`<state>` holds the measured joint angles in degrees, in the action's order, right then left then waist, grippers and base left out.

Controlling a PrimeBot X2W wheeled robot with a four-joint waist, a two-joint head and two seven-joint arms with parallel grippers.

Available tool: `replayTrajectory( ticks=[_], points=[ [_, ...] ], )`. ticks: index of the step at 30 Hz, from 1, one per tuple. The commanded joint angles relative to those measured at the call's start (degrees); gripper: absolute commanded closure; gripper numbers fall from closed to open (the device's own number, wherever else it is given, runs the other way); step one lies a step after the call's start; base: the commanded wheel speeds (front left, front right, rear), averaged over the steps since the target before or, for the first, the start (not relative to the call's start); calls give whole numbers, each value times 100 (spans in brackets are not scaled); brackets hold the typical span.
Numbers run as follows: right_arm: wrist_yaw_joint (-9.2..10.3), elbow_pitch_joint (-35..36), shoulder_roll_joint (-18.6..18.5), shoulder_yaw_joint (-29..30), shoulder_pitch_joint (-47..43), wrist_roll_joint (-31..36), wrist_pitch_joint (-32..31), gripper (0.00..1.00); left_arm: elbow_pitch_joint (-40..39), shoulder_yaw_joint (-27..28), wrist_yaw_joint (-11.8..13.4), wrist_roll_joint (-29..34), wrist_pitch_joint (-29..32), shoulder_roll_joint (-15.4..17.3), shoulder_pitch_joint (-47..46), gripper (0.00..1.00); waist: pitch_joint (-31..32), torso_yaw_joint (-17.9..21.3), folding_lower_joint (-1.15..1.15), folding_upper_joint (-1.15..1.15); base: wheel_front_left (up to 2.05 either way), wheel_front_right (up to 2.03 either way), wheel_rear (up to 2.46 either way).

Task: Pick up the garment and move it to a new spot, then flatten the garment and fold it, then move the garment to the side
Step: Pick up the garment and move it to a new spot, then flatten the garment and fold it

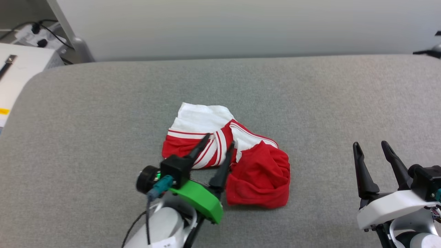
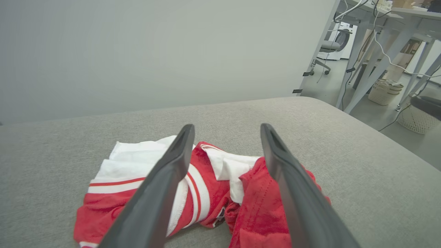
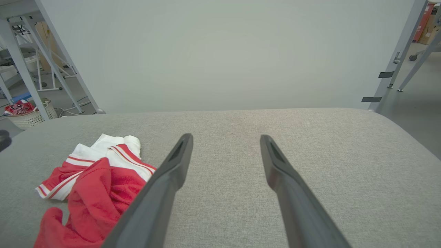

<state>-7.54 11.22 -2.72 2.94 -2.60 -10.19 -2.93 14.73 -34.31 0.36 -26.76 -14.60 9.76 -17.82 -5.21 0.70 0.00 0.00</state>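
The garment [image 1: 255, 172] lies crumpled in a heap near the middle of the grey padded table [image 1: 103, 113], red body at the right, white sleeves with red stripes at the back left. My left gripper [image 1: 220, 141] hangs high above its near left part, open, nothing between the fingers. From the left wrist the garment [image 2: 213, 193] shows between and below the spread fingers [image 2: 165, 172]. At the lower right, well clear of the cloth, my right gripper [image 1: 371, 146] is open. In the right wrist view the garment [image 3: 93, 186] lies at the lower left.
A pale wall [image 1: 241, 24] stands right behind the table's far edge. A white cabinet [image 1: 20, 65] with cables sits off the left corner. Table legs [image 2: 375, 62], woven baskets [image 2: 382, 91] and a chair stand on the floor to the right of the table.
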Motion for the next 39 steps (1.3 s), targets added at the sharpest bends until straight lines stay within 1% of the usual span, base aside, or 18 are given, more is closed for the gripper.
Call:
replayTrajectory(
  ticks=[1,6,13,17,20,24,28,32,34,39],
  points=[
    [5,30,-16,-10,-84,42,-32,0,-65,120,101,-7,-26,83,144,0,347,-220,0,0,0,0,0],
    [5,93,-16,-35,-187,97,-100,0,-303,647,453,-59,-36,328,434,0,460,-236,0,0,0,0,0],
    [5,167,-16,-83,-293,190,-144,0,-547,1299,740,-67,-39,705,861,0,531,-241,0,0,0,0,0],
    [5,210,-16,-115,-322,224,-154,0,-658,1542,830,-51,-39,881,1070,0,505,-224,0,0,0,0,0],
    [5,229,-16,-108,-359,228,-169,0,-751,1633,818,-46,-39,945,1173,0,492,-234,0,0,0,0,0],
    [5,220,-16,-82,-386,215,-205,0,-825,1668,792,-35,-40,944,1225,0,471,-240,0,0,0,0,0],
    [5,78,-16,-169,-395,143,-415,0,-846,1682,776,-32,-40,917,1255,0,462,-230,0,0,0,0,0],
    [5,-218,-16,-470,-309,44,-1027,0,-869,1662,752,-7,-40,873,1228,0,395,-295,0,0,0,0,0],
    [5,-338,-42,-721,-149,-34,-1387,0,-890,1658,737,5,-40,851,1186,0,330,-361,0,0,0,0,0],
    [5,-608,-311,-1394,526,-349,-2202,0,-900,1680,685,29,-40,772,1047,0,171,-560,0,0,0,0,0]
  ],
)
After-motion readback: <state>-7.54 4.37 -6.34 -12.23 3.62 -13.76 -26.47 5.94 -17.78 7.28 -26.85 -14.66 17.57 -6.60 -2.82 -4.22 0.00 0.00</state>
